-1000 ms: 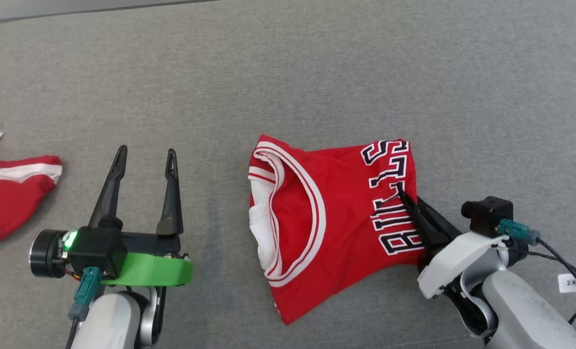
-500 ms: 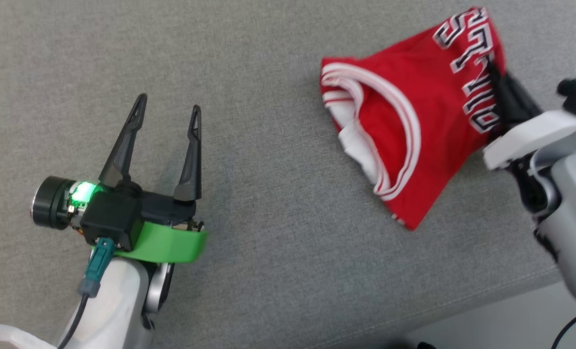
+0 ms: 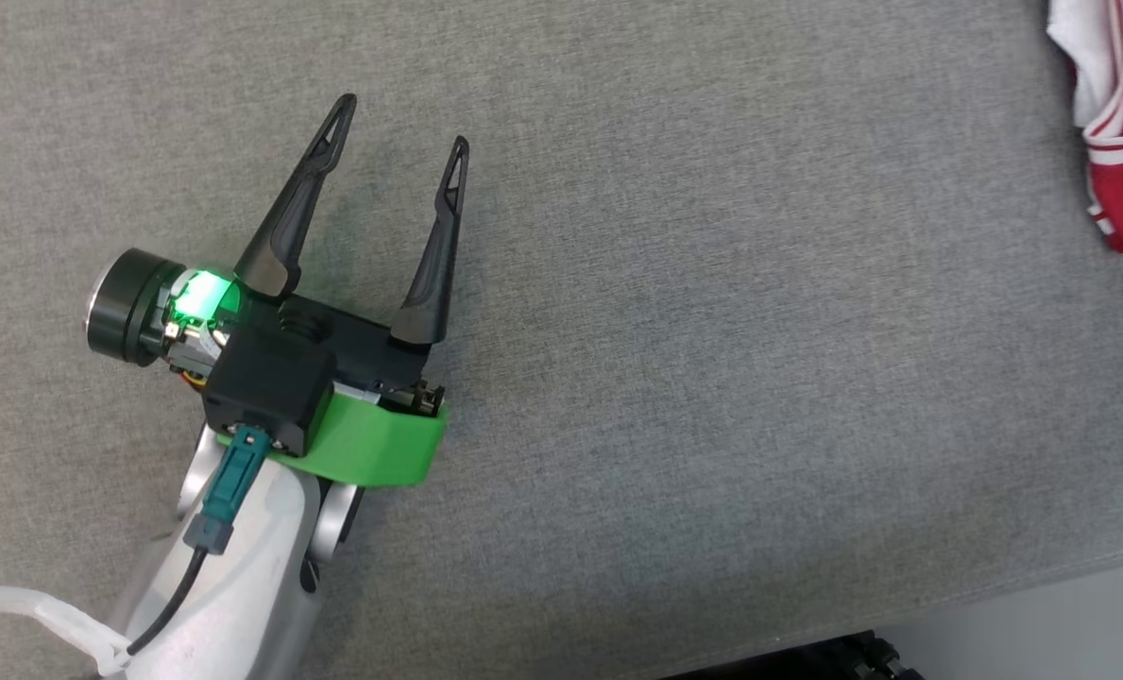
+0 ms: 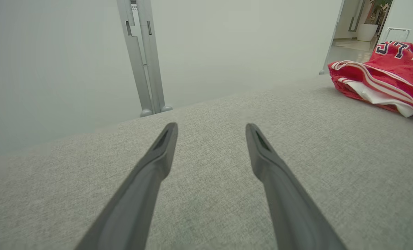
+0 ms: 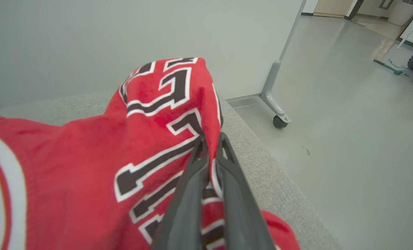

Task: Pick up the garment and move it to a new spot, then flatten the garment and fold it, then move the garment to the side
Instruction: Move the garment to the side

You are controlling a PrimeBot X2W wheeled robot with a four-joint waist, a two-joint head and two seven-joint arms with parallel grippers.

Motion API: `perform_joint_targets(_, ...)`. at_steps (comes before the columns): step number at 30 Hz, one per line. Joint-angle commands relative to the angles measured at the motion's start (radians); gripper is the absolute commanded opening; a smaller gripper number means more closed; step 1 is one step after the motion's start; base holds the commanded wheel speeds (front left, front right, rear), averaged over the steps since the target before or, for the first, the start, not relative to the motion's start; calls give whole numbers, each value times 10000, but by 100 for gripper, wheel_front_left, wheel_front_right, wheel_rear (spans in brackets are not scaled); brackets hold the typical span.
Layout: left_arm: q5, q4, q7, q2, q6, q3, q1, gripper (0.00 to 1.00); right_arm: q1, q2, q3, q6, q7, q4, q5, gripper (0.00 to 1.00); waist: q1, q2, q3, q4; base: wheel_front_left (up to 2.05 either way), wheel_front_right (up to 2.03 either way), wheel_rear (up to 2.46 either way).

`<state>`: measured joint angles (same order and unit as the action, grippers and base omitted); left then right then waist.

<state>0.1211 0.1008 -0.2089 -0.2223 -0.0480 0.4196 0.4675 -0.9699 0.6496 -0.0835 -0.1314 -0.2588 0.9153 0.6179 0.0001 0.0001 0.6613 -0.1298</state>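
- While the right gripper (image 5: pixel 212 138) pinches the one garment (image 5: pixel 88 156), a red jersey with white trim and black letters edged in white, its two dark fingers (image 5: pixel 192 194) are pressed almost together, with a fold of the red cloth caught between them.
- The garment lies bunched on the grey fabric surface (image 3: pixel 712 331), close to its right edge. In the right wrist view this edge runs just beside the cloth, and the pale floor (image 5: pixel 348 121) lies beyond it.
- In the head view a part of the garment shows at the upper right corner, with white lining and white stripes along its rim.
- The left gripper (image 3: pixel 402 121) is over the bare middle part of the surface, well apart from the garment. Its two fingers are spread wide, and plain grey fabric shows between them.
- One green band (image 3: pixel 372 444) wraps the left wrist, and one green light (image 3: pixel 200 293) glows beside the base of the fingers.
- In the left wrist view one grey metal post (image 4: pixel 142 59) stands behind the far edge of the surface, and the garment lies to the right, near the far right corner.
- In the right wrist view one stand leg (image 5: pixel 275 86) with one caster (image 5: pixel 278 122) rests on the floor, near the edge of the surface.
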Motion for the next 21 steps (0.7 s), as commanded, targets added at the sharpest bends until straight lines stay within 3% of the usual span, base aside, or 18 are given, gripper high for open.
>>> perform_joint_targets(1,-39,51,-5,-31,42,14,222,100,-175,144,152,15,-74,-57,-236,28,-1,-1,427,383,0,0,0)
perform_joint_targets(2,-42,57,-13,-35,35,18,225,100,-151,139,251,15,-74,-58,-335,83,-1,-1,438,383,0,0,0)
perform_joint_targets(3,-38,55,-18,-49,14,16,222,100,-129,136,432,13,-76,-181,-511,100,-1,-1,440,369,0,0,0)
perform_joint_targets(9,130,-156,-115,-33,-149,-57,-42,100,811,-196,1816,15,-69,-1042,-1614,100,-1,-1,31,252,0,0,0)
perform_joint_targets(15,430,-605,-247,-29,-428,-310,-730,100,2655,-1498,2846,15,-70,-2768,-2253,100,-1,-1,-1125,-57,0,0,0)
perform_joint_targets(21,781,-941,-267,-183,-683,-619,-1533,100,4451,-2924,2853,15,-71,-4521,-2640,100,-1,-1,-2305,-336,0,0,0)
